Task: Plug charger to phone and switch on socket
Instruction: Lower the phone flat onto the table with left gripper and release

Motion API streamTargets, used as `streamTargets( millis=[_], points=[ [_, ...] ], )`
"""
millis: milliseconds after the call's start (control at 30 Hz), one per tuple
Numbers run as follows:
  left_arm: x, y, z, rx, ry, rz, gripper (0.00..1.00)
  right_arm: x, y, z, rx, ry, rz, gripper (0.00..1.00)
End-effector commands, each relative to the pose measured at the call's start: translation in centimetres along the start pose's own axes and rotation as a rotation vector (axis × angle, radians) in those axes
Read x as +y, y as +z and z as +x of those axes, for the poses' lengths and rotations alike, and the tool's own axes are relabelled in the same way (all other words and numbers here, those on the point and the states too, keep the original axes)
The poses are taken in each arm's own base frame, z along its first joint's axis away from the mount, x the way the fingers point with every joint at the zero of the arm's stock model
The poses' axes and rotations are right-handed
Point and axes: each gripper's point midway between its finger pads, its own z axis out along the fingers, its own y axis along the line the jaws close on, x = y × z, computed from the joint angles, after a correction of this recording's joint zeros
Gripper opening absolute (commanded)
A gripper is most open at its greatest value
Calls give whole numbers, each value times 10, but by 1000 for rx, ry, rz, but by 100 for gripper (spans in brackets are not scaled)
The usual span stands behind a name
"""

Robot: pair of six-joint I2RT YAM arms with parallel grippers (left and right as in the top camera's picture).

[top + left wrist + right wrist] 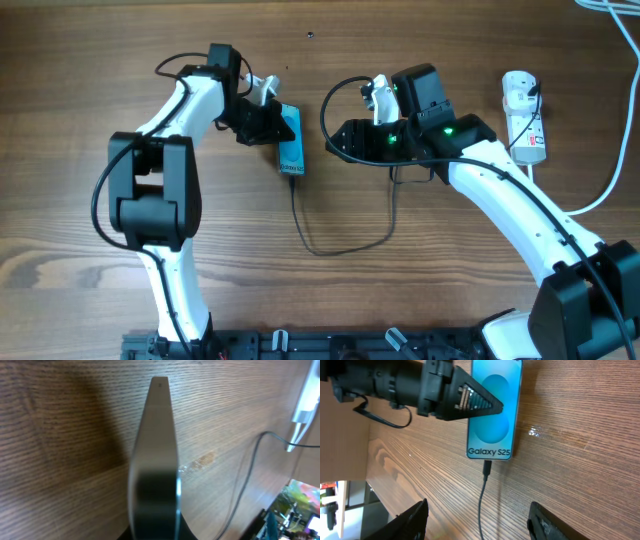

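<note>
Left gripper (275,125) lies across the phone (495,435) (its grip cannot be told), charger (481,505) touching its edge. Right gripper (482,521) is part open, empty.

The bench (60,300) is brown, grained wood. A black rail (300,345) runs along its near edge. A small glare (535,431) shines on the wood.

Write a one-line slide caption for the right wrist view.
The charger meets the short edge of the phone while the left end effector rests across its screen.
</note>
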Motion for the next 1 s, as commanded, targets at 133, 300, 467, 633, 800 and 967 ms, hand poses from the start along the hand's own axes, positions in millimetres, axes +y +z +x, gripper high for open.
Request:
streamTargets(
  millis=[133, 300, 467, 633, 800, 967],
  points=[
    [5, 21, 4, 31, -4, -57, 5, 0, -6, -5, -24, -26, 17, 65],
    [7, 21, 4, 31, -3, -77, 18, -1, -6, -5, -21, -24, 18, 65],
    [7, 21, 4, 31, -3, -77, 28, -1, -6, -5, -20, -26, 18, 65],
    [14, 21, 5, 33, -7, -115, 41, -1, -6, -4, -17, -39, 19, 65],
    [22, 20, 6, 34, -9, -162, 42, -2, -6, -3, -12, -42, 21, 65],
    [46, 14, 4, 17, -40, -308, 45, -2, -6, -3, -12, -43, 22, 65]
  ],
)
